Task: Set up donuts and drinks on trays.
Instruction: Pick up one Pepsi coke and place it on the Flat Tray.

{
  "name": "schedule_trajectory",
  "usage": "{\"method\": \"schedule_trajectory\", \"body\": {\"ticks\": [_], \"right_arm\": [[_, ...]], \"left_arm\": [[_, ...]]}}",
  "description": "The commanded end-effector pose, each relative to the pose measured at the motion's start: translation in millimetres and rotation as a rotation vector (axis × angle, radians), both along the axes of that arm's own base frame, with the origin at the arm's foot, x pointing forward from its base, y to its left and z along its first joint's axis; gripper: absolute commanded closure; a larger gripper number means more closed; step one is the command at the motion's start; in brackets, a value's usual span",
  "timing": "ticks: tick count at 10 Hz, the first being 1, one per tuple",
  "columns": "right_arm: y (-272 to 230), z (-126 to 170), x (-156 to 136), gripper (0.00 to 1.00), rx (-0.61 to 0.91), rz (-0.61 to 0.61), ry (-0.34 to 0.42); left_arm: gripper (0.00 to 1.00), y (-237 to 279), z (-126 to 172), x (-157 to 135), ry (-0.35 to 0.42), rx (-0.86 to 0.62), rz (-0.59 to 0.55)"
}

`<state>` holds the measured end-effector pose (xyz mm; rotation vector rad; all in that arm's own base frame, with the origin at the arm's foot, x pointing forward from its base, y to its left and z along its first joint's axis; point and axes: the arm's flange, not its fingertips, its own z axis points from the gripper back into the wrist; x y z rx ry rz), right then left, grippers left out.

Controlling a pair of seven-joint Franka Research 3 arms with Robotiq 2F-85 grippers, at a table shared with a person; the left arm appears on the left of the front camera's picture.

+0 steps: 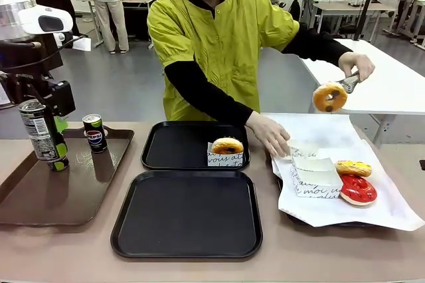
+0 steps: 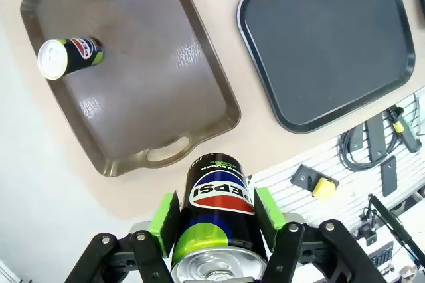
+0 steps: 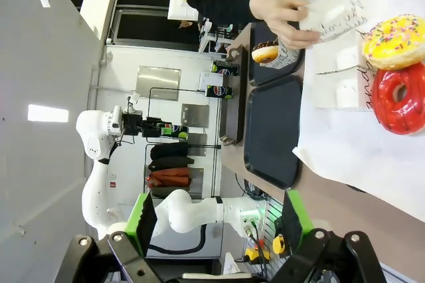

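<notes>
The drinks part of the setup is judged to be in hand. A slim dark Pepsi can (image 1: 41,133), silver-topped and green near its base, is being clasped between the green pads of the left gripper (image 2: 216,223). It is being held slightly tilted above the near left part of the long brown plastic tray (image 1: 40,196), clear of its surface as the left wrist view shows. A second small dark can (image 1: 95,132) is being borne upright by that brown tray. The right gripper (image 3: 218,223) is being held spread wide, with nothing between its fingers.

The next move is judged to call for the held can being carried toward the robot's right, over the brown tray's rim, and being set down upright on a bare part of a black tray. The nearer black square plastic tray (image 1: 186,213) is being shown bare on the worktop (image 1: 80,256). The farther black square plastic tray (image 1: 172,147) is already being occupied at its near right corner by a golden-brown glazed ring donut (image 1: 227,145) in a white paper box with black cursive lettering (image 1: 226,159), so that corner is best avoided.

Meanwhile an orange glazed ring donut (image 1: 330,97) is being held up in metal tongs (image 1: 350,84) by the person's hand (image 1: 355,64).
</notes>
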<state>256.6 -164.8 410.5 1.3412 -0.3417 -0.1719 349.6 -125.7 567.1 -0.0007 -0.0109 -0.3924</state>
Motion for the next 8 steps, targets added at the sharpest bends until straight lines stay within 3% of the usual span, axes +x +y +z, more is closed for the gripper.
{"method": "schedule_trajectory", "body": {"ticks": [1,8], "right_arm": [[0.0,0.1,1.4,0.00,0.008,-0.009,-0.015],[0.0,0.1,1.4,0.00,0.008,-0.009,-0.015]], "left_arm": [[0.41,-6.4,2.9,3.7,-0.018,-0.004,-0.021],[0.41,-5.6,-1.3,1.3,-0.003,0.002,-0.012]]}}
